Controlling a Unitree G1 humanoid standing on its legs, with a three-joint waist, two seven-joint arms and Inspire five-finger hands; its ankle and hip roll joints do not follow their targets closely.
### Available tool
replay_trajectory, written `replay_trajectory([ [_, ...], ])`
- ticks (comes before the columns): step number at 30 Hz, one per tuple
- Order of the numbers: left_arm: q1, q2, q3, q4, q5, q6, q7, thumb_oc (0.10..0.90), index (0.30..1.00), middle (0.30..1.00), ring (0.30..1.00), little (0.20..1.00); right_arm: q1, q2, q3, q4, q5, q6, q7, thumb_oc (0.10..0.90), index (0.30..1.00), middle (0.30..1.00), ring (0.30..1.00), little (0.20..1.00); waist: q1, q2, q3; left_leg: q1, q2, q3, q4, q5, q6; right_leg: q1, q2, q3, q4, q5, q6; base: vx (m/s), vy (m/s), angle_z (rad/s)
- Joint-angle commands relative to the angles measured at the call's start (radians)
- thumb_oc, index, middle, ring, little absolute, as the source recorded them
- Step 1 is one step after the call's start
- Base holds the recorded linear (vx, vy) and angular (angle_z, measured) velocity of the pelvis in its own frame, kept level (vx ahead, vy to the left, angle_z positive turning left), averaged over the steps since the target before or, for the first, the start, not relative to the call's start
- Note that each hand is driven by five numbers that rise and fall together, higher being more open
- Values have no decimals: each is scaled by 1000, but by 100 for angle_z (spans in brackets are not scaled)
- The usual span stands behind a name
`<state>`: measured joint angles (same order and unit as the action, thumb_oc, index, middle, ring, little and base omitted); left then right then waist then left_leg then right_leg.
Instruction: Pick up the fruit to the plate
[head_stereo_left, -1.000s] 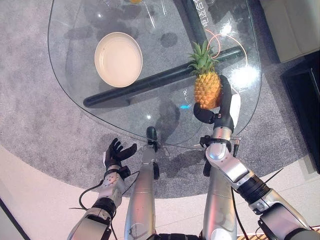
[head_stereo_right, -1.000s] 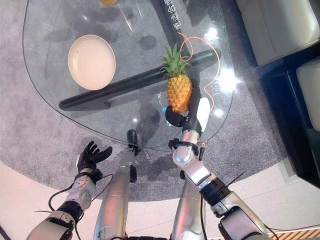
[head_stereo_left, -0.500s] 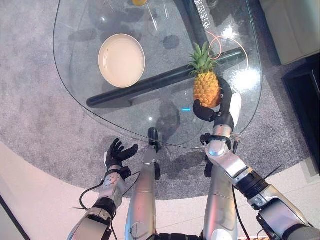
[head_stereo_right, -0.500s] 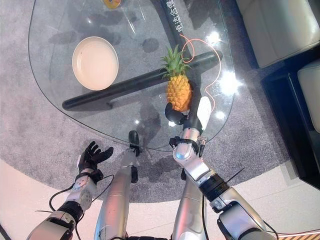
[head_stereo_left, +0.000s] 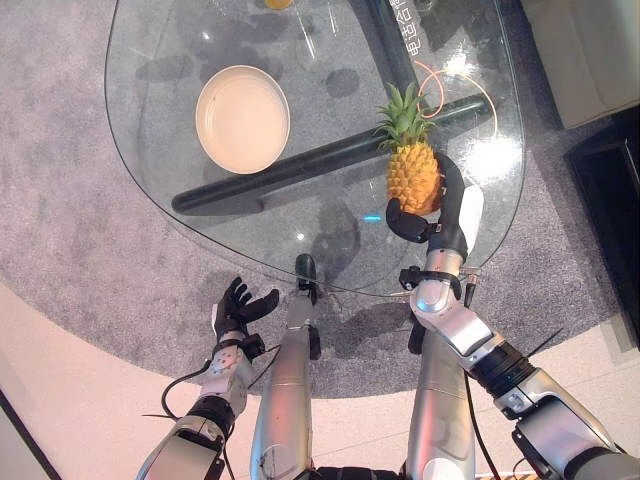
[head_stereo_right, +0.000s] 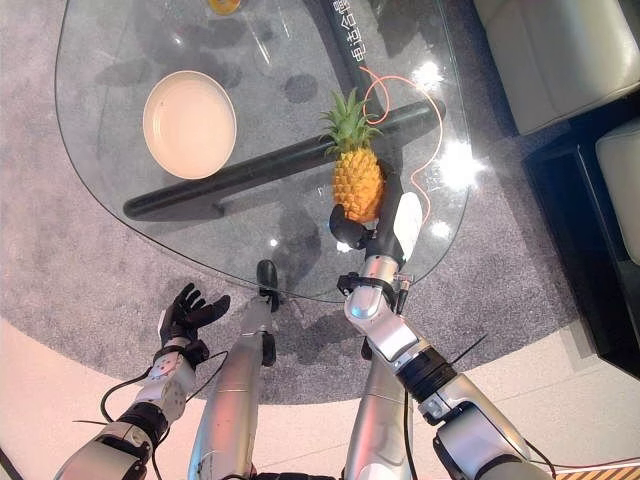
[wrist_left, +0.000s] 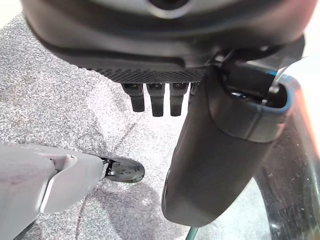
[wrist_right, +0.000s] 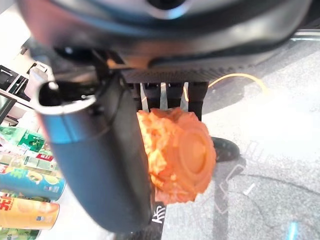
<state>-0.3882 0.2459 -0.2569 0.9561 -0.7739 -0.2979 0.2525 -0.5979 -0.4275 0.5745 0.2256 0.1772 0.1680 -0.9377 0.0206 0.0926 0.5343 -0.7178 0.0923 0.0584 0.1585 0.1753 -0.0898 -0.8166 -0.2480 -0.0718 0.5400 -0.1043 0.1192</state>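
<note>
Down at the near left, the left hand (head_stereo_left: 238, 305) hangs released beside the worktop (head_stereo_left: 150, 120), fingers loose. Farther in sits the empty plate (head_stereo_left: 243, 118) (the target, presumably). Well to its right, the right hand (head_stereo_left: 438, 215) clasps the pineapple (head_stereo_left: 413, 177) on its side by its base, probably for carrying leftward.

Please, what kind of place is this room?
Probably a lounge or showroom sitting area: a low glass table stands on grey carpet, with a pale upholstered seat beside it.
</note>
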Motion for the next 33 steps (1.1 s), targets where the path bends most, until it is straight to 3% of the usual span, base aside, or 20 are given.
replay_trajectory([
  [1,-1,27,42,13,-53,-74,37,800,900,900,900,900,-52,2,-6,-19,-56,-45,-13,100,300,300,300,200,9,27,-14,-12,-64,2,93,-97,25,15,27,-65,-161,116,-11,0,0,0],
  [9,-14,66,124,-62,-122,-131,81,800,900,900,900,900,-53,-45,-63,-85,-120,-72,-31,100,300,300,300,200,1,29,-14,6,-59,2,92,-101,23,24,30,-56,-149,101,-14,1,4,0],
  [23,-108,138,301,-213,-151,-320,358,800,900,900,900,900,-79,-101,-146,-182,-316,-134,-38,100,300,300,300,200,-6,12,-14,13,-50,2,101,-113,18,40,34,-57,-135,74,-22,0,0,0],
  [26,-130,146,315,-296,-80,-372,432,800,900,900,900,900,-92,-119,-156,-206,-349,-140,-36,100,300,300,300,200,-3,8,-14,7,-51,-1,101,-115,19,38,40,-57,-134,71,-25,-3,-12,0],
  [33,-153,138,327,-421,87,-425,549,800,900,900,900,900,-90,-113,-174,-229,-407,-176,-26,100,300,300,300,200,4,0,-14,3,-53,-3,102,-123,20,47,40,-64,-144,70,-21,-7,-25,0],
])
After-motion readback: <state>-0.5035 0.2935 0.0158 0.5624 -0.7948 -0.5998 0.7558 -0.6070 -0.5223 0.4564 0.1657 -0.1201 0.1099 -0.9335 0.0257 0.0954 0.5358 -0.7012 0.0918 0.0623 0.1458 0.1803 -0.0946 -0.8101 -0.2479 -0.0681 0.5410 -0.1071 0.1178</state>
